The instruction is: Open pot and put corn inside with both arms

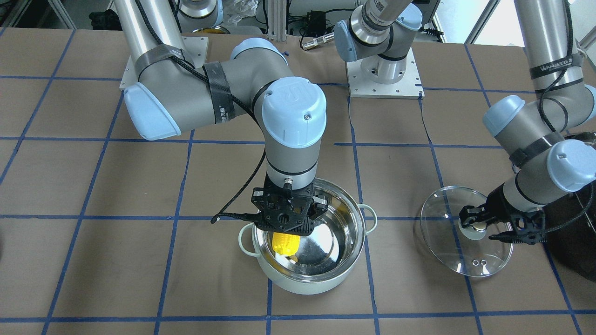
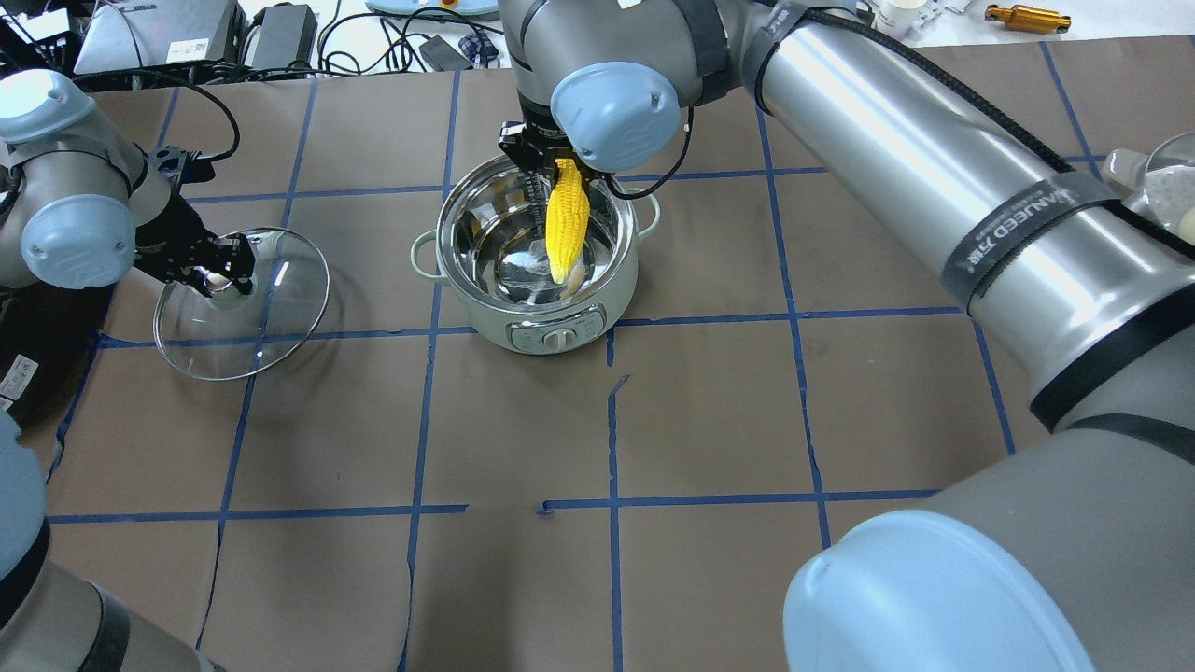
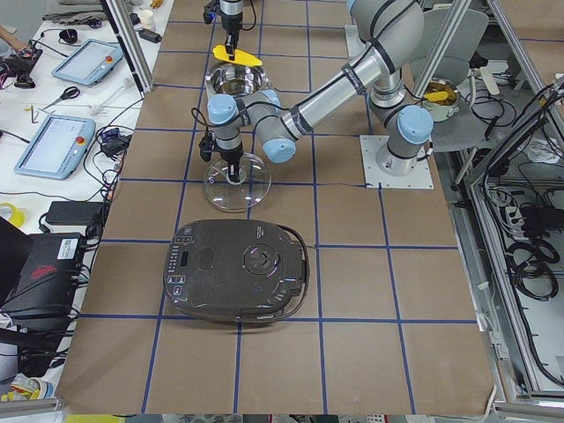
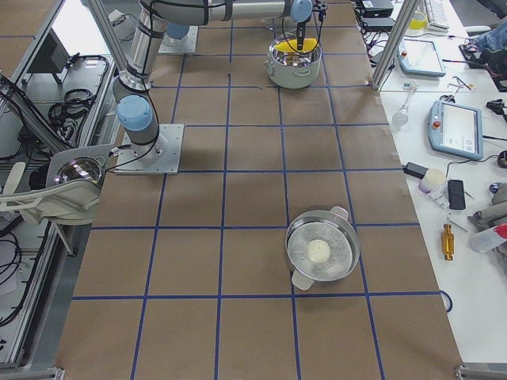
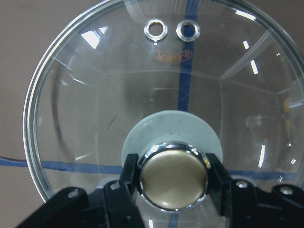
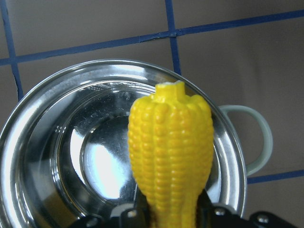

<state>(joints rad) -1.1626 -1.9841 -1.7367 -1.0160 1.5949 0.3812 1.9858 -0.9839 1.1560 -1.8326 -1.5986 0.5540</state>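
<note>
The corn [image 2: 567, 219] hangs with its long axis nearer level than upright, its free stub end pointing mostly sideways over the open mouth of the pot [image 2: 481, 322]. Whether that end sits below the pot's rim cannot be told. Its other end is in the right pincer [image 6: 173, 216], whose fingers stand partly apart and clamp the cob's sides. The lid [image 1: 447, 251] is off the pot, well apart on the pot's robot-left side, tilted over the tabletop [image 1: 139, 260]. The left pincer [image 1: 475, 222] is closed against both sides of the knob [image 5: 173, 178], holding the lid.
</note>
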